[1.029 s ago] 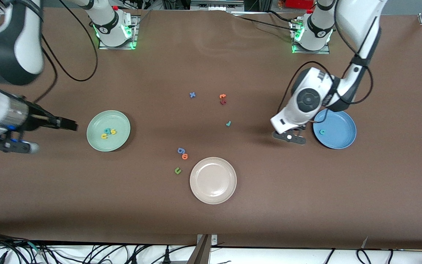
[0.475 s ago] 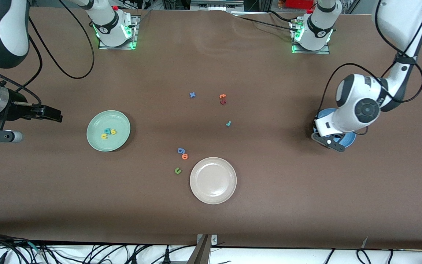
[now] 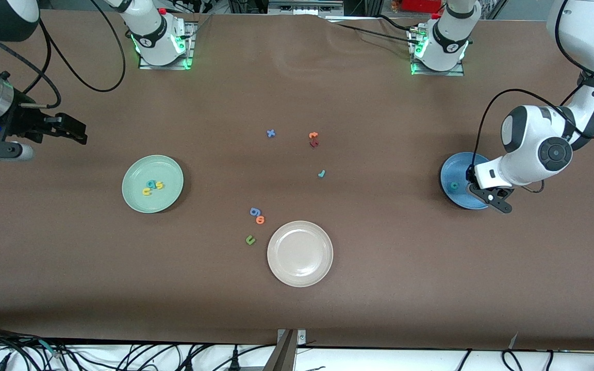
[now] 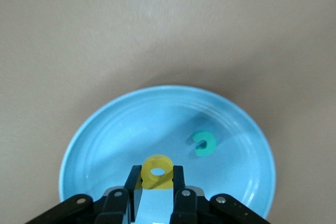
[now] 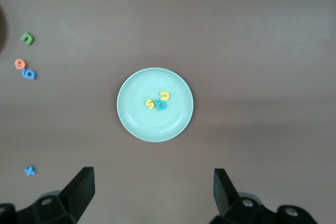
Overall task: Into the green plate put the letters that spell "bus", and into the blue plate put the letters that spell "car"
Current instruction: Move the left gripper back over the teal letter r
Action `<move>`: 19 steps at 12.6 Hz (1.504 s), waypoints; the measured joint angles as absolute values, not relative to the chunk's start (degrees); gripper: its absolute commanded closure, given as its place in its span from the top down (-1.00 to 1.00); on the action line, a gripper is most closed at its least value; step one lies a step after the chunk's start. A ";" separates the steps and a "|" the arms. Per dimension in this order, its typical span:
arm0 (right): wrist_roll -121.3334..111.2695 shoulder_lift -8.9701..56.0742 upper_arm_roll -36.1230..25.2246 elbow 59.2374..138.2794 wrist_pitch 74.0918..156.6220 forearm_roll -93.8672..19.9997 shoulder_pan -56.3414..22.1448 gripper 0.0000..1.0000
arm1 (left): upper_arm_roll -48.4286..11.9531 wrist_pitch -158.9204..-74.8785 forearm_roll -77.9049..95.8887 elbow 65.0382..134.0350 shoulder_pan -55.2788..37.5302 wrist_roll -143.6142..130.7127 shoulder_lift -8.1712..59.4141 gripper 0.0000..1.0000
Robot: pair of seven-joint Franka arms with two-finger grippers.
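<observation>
My left gripper (image 4: 156,174) is shut on the yellow "a" (image 4: 157,170) and hangs over the blue plate (image 4: 105,124), which also shows in the front view (image 3: 451,167). The teal "c" (image 4: 203,144) lies in that plate (image 3: 452,185). The teal "r" (image 3: 321,173) lies on the table near the middle. In the green plate (image 3: 165,198) lie the teal "b" (image 3: 151,183), yellow "s" (image 3: 159,185) and yellow "u" (image 3: 146,191). My right gripper (image 3: 78,131) is open and empty, up over bare table at the right arm's end, with the green plate (image 5: 136,114) below it.
A beige-white plate (image 3: 300,253) sits nearer the front camera, with a green "u" (image 3: 250,239), orange "o" (image 3: 260,220) and blue "g" (image 3: 254,212) beside it. A blue "x" (image 3: 271,133), orange "t" (image 3: 313,135) and a dark red letter (image 3: 314,144) lie farther back.
The left arm has swung from beside the blue plate to over it, carrying the yellow "a". The right arm has drawn back from the green plate toward its end of the table.
</observation>
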State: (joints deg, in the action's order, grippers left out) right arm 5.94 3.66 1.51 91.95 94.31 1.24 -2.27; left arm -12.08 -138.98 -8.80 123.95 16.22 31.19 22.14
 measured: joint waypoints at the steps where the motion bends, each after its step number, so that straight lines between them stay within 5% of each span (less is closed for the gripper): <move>1: 5.95 2.62 1.86 93.70 98.53 1.24 -0.67 1.00 | -12.08 -141.19 -8.80 125.34 16.55 31.35 22.71 -0.47; 2: 5.94 1.94 1.93 94.71 101.80 1.23 0.57 1.00 | -12.10 -142.36 -8.80 126.11 16.60 31.39 23.14 0.25; 3: 5.94 1.28 1.95 95.39 102.29 1.22 1.37 1.00 | -12.20 -142.74 -8.80 126.33 16.59 31.39 23.38 0.62; 7: 6.14 -1.64 2.77 97.82 99.96 1.22 1.63 1.00 | -13.96 -142.07 -8.79 125.45 16.63 30.36 23.19 0.55; 11: 6.19 -1.66 3.01 98.13 99.94 1.22 1.15 1.00 | -22.48 -137.43 -8.79 123.35 14.78 12.54 22.13 0.52; 19: 6.18 -1.02 3.02 98.09 99.80 1.22 1.09 1.00 | -24.06 -137.25 -8.79 114.19 -9.67 -32.14 27.50 0.46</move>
State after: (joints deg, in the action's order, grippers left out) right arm 6.18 -1.02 3.02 98.09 99.80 1.22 1.09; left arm -24.06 -137.25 -8.79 114.19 -9.67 -32.14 27.50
